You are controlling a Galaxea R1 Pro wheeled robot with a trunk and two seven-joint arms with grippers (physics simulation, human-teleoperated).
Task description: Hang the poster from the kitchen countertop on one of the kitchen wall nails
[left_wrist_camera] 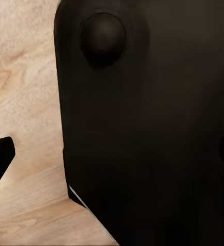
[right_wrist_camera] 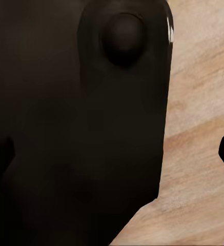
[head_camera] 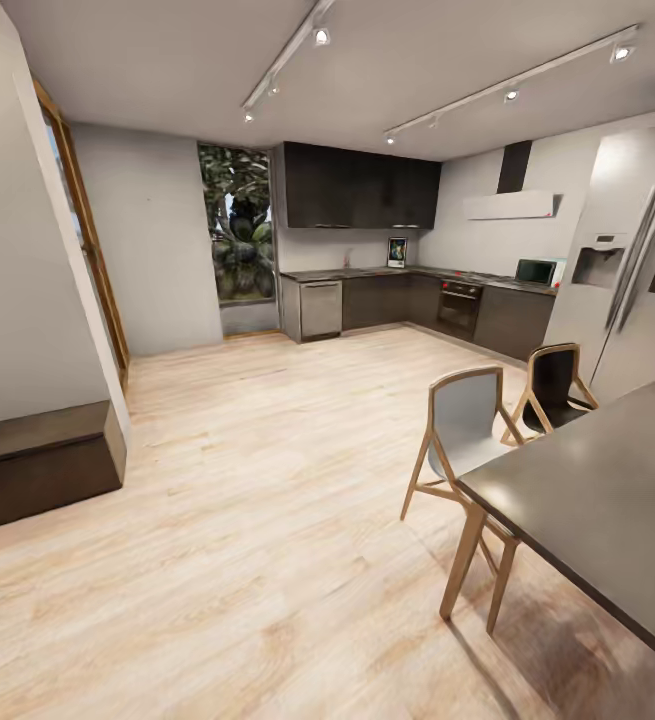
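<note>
**Across the room from the poster, with furniture in the way**

We are standing well back on the pale wood floor point(head_camera: 267, 520), and the job has not really started. The poster point(head_camera: 397, 252) shows as a small upright rectangle right of centre in the upper half of the head view, standing on the countertop point(head_camera: 367, 273) and apparently leaning against the back wall under the dark upper cabinets point(head_camera: 362, 187). It is too small from here to read its print. We can make out only a tiny dark speck, possibly a wall nail, on the pale wall left of the window at this range.

Each wrist view looks down at floorboards past a large dark part of the robot's own body, with a black tip at the frame's edge (probably a finger, though we would not swear to it). We cannot tell whether either gripper is spread or closed.

In our judgement the risks from here are mostly about the drive. The dark table point(head_camera: 607, 510) and the two chairs point(head_camera: 462, 430) crowd the lower right of the frame, so a line that drifts right could clip a chair leg or the table corner. The low dark bench point(head_camera: 37, 462) at the left edge narrows the other side. Stopping too far from the cabinets would leave the poster beyond reach against the wall; a clumsy grab could tip it flat.
</note>
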